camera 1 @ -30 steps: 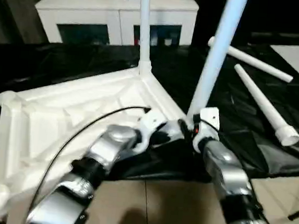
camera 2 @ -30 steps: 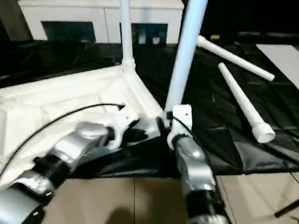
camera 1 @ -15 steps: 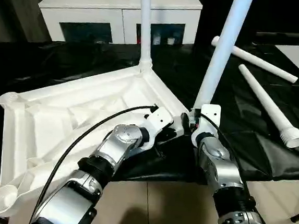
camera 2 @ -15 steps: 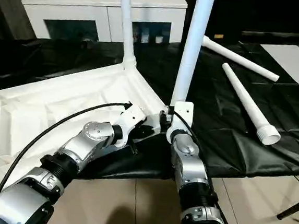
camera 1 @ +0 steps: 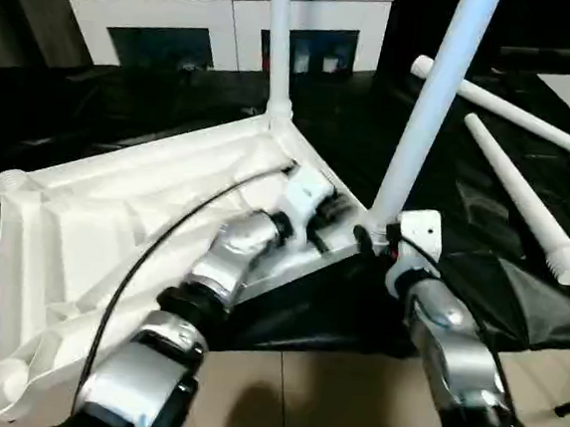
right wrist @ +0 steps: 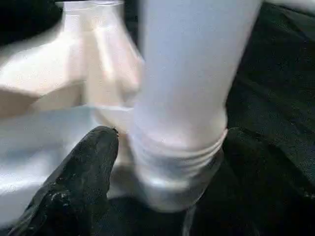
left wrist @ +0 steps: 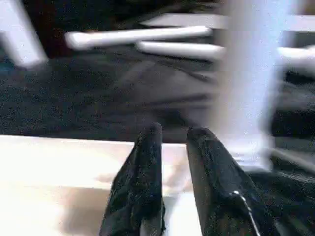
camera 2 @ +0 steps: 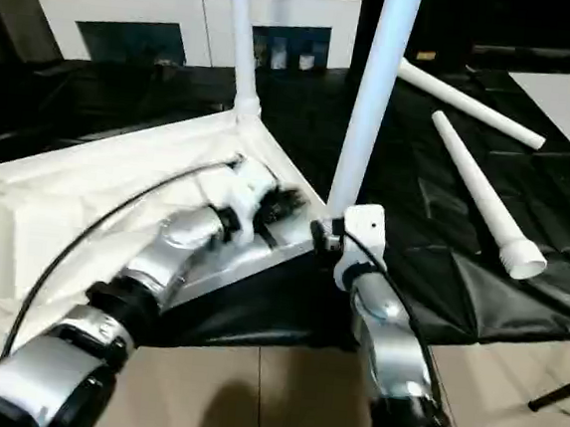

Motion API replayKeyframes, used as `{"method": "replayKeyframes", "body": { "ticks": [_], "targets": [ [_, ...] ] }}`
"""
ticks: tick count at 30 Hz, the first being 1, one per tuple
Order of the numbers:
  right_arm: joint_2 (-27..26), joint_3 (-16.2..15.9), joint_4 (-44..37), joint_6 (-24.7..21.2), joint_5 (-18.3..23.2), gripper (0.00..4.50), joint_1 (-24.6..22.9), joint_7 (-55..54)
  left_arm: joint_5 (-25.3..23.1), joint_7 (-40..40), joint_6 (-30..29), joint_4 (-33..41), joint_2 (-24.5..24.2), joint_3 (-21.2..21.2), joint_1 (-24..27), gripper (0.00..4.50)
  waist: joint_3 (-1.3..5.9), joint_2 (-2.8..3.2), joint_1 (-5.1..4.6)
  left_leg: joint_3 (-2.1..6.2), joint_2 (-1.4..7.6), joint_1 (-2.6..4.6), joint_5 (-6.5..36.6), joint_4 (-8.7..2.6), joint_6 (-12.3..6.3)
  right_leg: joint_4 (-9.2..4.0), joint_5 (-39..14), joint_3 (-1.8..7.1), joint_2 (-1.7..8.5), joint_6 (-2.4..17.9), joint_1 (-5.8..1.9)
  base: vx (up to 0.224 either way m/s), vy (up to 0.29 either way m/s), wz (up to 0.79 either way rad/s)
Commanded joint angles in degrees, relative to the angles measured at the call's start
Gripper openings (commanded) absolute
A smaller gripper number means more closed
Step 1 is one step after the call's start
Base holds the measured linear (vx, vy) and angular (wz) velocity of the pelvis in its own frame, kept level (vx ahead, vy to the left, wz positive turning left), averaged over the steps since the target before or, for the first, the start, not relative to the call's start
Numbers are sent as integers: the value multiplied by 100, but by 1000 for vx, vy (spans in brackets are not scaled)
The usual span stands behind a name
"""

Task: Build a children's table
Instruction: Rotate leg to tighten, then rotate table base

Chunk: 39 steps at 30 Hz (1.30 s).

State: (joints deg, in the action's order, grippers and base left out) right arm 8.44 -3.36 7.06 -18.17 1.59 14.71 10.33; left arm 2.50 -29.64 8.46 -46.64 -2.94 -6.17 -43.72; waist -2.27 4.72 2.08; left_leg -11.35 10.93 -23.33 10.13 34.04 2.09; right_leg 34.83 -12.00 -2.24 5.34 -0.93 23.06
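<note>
the right claw [right wrist: 162, 162] is straddling the near leg [camera 1: 428, 116] wide at its corner socket, the left claw [left wrist: 172, 147] narrowly parted and empty beside it, and the leg is standing seated

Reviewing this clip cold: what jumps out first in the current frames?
The upturned white table top lies ribbed side up on black sheeting, with two legs standing in its corner sockets: the near leg and the far leg. The right gripper sits at the near leg's base, fingers open on either side of it, while the left gripper hovers over the top's edge beside it. Two loose legs lie on the sheeting to the right.
</note>
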Motion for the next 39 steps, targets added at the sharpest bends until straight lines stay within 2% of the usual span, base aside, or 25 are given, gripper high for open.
{"method": "replayKeyframes", "body": {
  "ticks": [1,2,3,4,5,6,7,8,9,10,11,12,13,14,17,20,21,22,23,24,26,28,31,34,39],
  "targets": [
    [106,-168,-486,-171,88,372,-116,332,95,102,-320,678,-352,334,132,136,390,-70,25,122,186,146,598,-323,-734,-304,646,107,241,1386,-335,0,0,0],
    [106,-168,-486,-171,88,372,-116,332,95,102,-320,678,-352,334,132,136,385,-59,17,121,181,158,685,-329,-683,-318,459,108,232,1378,-319,0,0,0],
    [163,-196,-637,-226,148,372,-177,444,158,103,-514,971,-497,454,221,136,367,-85,-2,108,184,191,913,-353,-545,-354,64,113,215,1382,-301,0,0,0],
    [358,-276,-1015,-371,346,372,-361,804,254,-63,-1054,1803,-1026,743,579,136,359,-110,28,108,208,203,988,-368,-456,-355,-149,133,231,1394,-303,0,0,0],
    [449,-302,-1195,-472,474,372,-450,998,285,-188,-1323,2219,-1333,874,790,136,358,-99,35,127,224,176,919,-378,-455,-325,-92,133,246,1386,-336,0,0,0],
    [449,-302,-1195,-472,474,372,-450,998,285,-188,-1323,2219,-1333,874,790,136,337,-89,15,140,216,133,844,-396,-476,-306,-115,128,233,1291,-328,0,0,0],
    [509,-314,-1340,-570,556,372,-517,1124,310,-249,-1473,2474,-1530,936,928,136,341,-85,-18,114,189,191,991,-392,-380,-352,-325,124,189,1231,-265,0,0,0],
    [614,-353,-1484,-717,625,372,-589,1277,269,-335,-1711,2893,-1938,1134,1234,136,352,-108,-3,114,201,228,1035,-386,-329,-355,-361,133,196,1241,-256,0,0,0],
    [639,-362,-1520,-760,641,372,-610,1311,238,-342,-1807,3035,-2088,1225,1355,136,338,-66,-3,133,222,192,984,-414,-281,-329,-300,141,207,1240,-275,0,0,0],
    [659,-368,-1528,-832,640,372,-627,1347,208,-312,-2109,3331,-2390,1447,1626,136,330,-47,-14,115,197,220,1067,-416,-214,-342,-365,132,167,1202,-224,0,0,0],
    [657,-375,-1488,-850,615,372,-622,1347,155,-271,-2276,3463,-2580,1608,1793,136,348,-44,-9,120,214,250,1102,-411,-153,-321,-327,135,180,1224,-220,0,0,0],
    [634,-392,-1408,-850,555,372,-603,1315,49,-183,-2457,3561,-2789,1812,2002,136,327,-47,-29,126,192,205,1087,-431,-115,-318,-344,131,167,1200,-226,0,0,0],
    [619,-406,-1354,-851,517,372,-584,1296,-1,-140,-2578,3611,-2898,1932,2124,136,316,-34,-30,118,190,241,1221,-437,-46,-344,-480,137,166,1158,-193,0,0,0],
    [550,-478,-1157,-885,372,372,-495,1192,-195,166,-2923,3619,-3125,2361,2401,136,311,-40,-29,117,179,238,1265,-444,-10,-349,-549,139,160,1138,-195,0,0,0],
    [495,-542,-1027,-858,289,372,-425,1119,-329,464,-3025,3513,-3277,2625,2564,136,312,-16,-2,116,174,274,1395,-446,117,-368,-585,153,164,1086,-157,0,0,0],
    [492,-678,-999,-946,295,372,-381,1132,-535,1020,-3436,3549,-3504,2968,2852,136,320,-17,19,140,172,251,1398,-465,191,-336,-412,146,156,1002,-182,0,0,0],
    [485,-704,-988,-1003,296,372,-363,1131,-613,1145,-3651,3587,-3589,3024,2984,136,321,-7,43,132,177,290,1465,-457,217,-350,-424,153,158,995,-149,0,0,0],
    [479,-715,-986,-1039,297,372,-357,1127,-652,1205,-3795,3625,-3641,3048,3076,136,323,-28,33,149,167,239,1405,-462,225,-315,-336,149,165,990,-193,0,0,0],
    [470,-731,-977,-1075,282,372,-349,1123,-764,1259,-3969,3686,-3714,3044,3216,136,320,-28,33,151,161,224,1397,-473,215,-322,-369,146,168,964,-197,0,0,0],
    [468,-757,-957,-1108,268,372,-341,1136,-929,1309,-4109,3701,-3808,3012,3385,136,320,-31,40,148,167,252,1456,-465,216,-346,-434,152,172,943,-168,0,0,0],
    [439,-790,-908,-1125,221,372,-324,1156,-1121,1277,-4329,3723,-3890,2939,3651,136,319,-27,29,157,168,239,1492,-471,205,-356,-502,154,175,912,-171,0,0,0],
    [414,-818,-855,-1115,196,372,-298,1148,-1074,1199,-4552,3795,-3873,2872,3800,136,311,-48,25,160,169,251,1650,-487,248,-375,-706,161,177,937,-149,0,0,0],
    [379,-860,-759,-1096,168,372,-241,1122,-984,988,-4848,3912,-3848,2690,3985,136,308,-32,51,161,173,272,1789,-496,287,-387,-775,167,175,940,-121,0,0,0],
    [313,-898,-645,-1091,158,372,-166,1089,-853,711,-5262,4219,-3878,2401,4294,136,305,-37,51,177,176,240,1785,-517,322,-369,-707,165,181,940,-145,0,0,0],
    [173,-920,-400,-1029,136,372,-11,1056,-673,413,-5611,4698,-3779,2276,4401,136,309,-37,49,164,166,271,1918,-505,366,-385,-781,173,177,985,-117,0,0,0]
  ]
}}
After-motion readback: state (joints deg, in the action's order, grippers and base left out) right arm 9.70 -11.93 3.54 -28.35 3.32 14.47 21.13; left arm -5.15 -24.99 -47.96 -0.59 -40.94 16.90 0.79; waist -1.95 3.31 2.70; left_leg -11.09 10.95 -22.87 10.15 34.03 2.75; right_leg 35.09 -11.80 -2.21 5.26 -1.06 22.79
